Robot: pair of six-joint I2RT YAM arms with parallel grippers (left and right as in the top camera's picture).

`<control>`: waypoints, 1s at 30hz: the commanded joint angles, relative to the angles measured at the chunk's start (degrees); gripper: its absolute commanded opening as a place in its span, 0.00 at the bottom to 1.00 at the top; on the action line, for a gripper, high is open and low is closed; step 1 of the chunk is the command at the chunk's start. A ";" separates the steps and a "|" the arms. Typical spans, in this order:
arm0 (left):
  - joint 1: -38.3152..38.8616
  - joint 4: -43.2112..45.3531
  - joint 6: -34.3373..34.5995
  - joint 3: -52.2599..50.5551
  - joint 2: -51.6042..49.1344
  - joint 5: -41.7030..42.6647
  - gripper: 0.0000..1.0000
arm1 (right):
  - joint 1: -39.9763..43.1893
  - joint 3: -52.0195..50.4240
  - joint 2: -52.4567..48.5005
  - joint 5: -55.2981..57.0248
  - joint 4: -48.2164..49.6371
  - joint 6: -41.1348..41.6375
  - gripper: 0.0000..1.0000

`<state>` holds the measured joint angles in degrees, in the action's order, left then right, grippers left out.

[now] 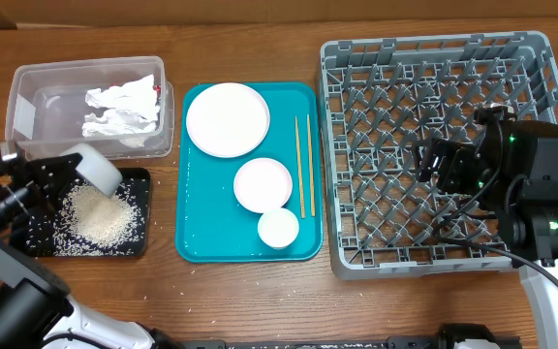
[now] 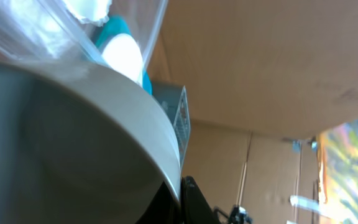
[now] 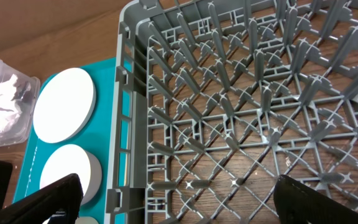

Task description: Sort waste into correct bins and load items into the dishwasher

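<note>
**Brown wooden table (image 1: pixel 250 291), both arms over it**

At the near left, the left gripper (image 1: pixel 77 169) is clamped on a small white round bowl (image 1: pixel 99 169), tilted above a flat black rectangular tray (image 1: pixel 139 208) that holds a pile of whitish rice grains (image 1: pixel 100 218). Crumpled white paper napkins (image 1: pixel 119 109) lie in the clear rectangular plastic tub (image 1: pixel 85 64). The right gripper (image 1: pixel 432 163) hangs over the large grey plastic dish rack (image 1: pixel 329 145), fingers wide apart. Two thin wooden chopsticks (image 1: pixel 303 165) rest on the teal tray (image 1: pixel 201 213).
</note>
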<state>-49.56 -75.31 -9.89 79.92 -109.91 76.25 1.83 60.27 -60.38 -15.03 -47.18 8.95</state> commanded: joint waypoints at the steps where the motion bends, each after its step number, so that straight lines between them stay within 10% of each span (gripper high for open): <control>1: 6.56 -5.49 -10.40 5.64 4.57 -3.17 0.04 | -0.22 1.60 0.20 -0.13 0.28 -0.39 1.00; 5: 17.62 -3.80 -7.72 8.31 8.55 -13.73 0.04 | -0.22 1.60 0.20 -0.13 0.31 -0.39 1.00; 13: 47.87 5.27 15.61 6.60 8.13 -62.38 0.04 | -0.22 1.60 0.20 -0.11 0.26 -0.42 1.00; 27: 67.23 4.83 24.28 6.05 -4.85 -80.28 0.04 | -0.22 1.57 0.20 -0.09 -0.07 -0.44 1.00; 30: 67.21 4.66 24.00 6.78 -4.74 -80.21 0.29 | -0.22 1.57 0.20 -0.09 -0.13 -0.44 1.00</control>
<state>17.80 -70.32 13.30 86.37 -114.48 -1.30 1.83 60.27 -60.40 -15.05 -47.44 8.93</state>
